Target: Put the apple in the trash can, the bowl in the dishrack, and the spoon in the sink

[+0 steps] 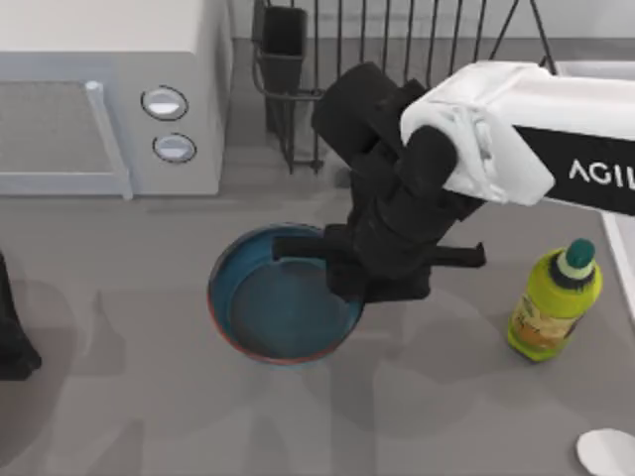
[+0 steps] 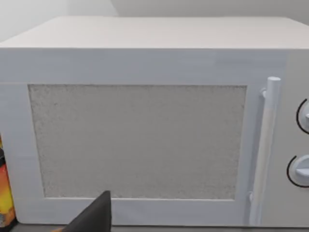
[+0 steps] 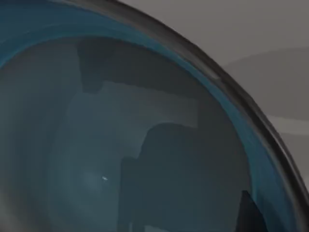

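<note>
My right gripper (image 1: 342, 283) hangs low over the right side of the bowl (image 1: 268, 312), my black wrist and white forearm reaching in from the top view's right edge. Whether the fingers are apart, together or clamped on the rim I cannot tell — my own wrist hides them from above, and the right wrist view gives only a dark sliver at one corner.

The bowl sits on the grey table (image 1: 119, 397) near its middle, in front of the microwave (image 1: 109, 99) and the dishrack (image 1: 397, 59). Its right edge is covered by my gripper; the left and near arcs of the reddish rim show plainly. In the right wrist view the teal inside of the bowl (image 3: 120, 159) is very close, with the shadow of my arm lying across it.

The dishrack stands at the back, its upright bars partly behind my arm, the black utensil cup (image 1: 284, 45) at its left corner. A strip of the sink's white rim (image 1: 595, 69) is cut off at the right edge. The pale oval head of the spoon (image 1: 607, 453) pokes in at the lower right corner — its handle is out of frame. A yellow-green bottle (image 1: 551, 307) stands upright near the right side.

My left arm (image 1: 12, 337) is parked at the left edge, facing the microwave door (image 2: 140, 140).
</note>
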Available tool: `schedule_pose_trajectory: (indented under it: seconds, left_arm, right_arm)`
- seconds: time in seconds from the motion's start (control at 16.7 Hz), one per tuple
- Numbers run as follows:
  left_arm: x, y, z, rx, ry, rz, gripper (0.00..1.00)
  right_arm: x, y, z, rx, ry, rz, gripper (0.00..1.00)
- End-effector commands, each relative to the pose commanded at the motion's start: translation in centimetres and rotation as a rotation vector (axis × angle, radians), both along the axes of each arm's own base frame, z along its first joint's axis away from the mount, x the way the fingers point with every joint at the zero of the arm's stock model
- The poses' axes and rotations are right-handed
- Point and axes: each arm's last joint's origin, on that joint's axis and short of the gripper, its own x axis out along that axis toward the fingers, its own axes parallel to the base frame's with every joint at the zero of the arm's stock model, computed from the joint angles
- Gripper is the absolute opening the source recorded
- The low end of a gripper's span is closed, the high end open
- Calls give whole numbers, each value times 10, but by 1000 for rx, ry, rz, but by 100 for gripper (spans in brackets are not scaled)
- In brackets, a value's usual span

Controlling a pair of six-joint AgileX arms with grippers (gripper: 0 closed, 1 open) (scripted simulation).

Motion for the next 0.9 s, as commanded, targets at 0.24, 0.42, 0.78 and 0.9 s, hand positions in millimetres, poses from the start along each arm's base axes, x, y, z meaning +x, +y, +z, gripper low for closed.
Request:
schedule_pose_trajectory:
  seconds: [0.24, 0.42, 0.78, 0.9]
  left_arm:
    - [0, 0, 0, 0, 0, 0, 100]
    - [0, 0, 0, 0, 0, 0, 100]
    - [0, 0, 0, 0, 0, 0, 100]
    - [0, 0, 0, 0, 0, 0, 100]
  right_arm:
    - [12, -4, 40, 44, -51, -14, 0]
    - [6, -19, 45, -51, 30, -32, 0]
    - [-21, -30, 42, -255, 136, -44, 0]
    - [-21, -30, 42, -255, 136, -44, 0]
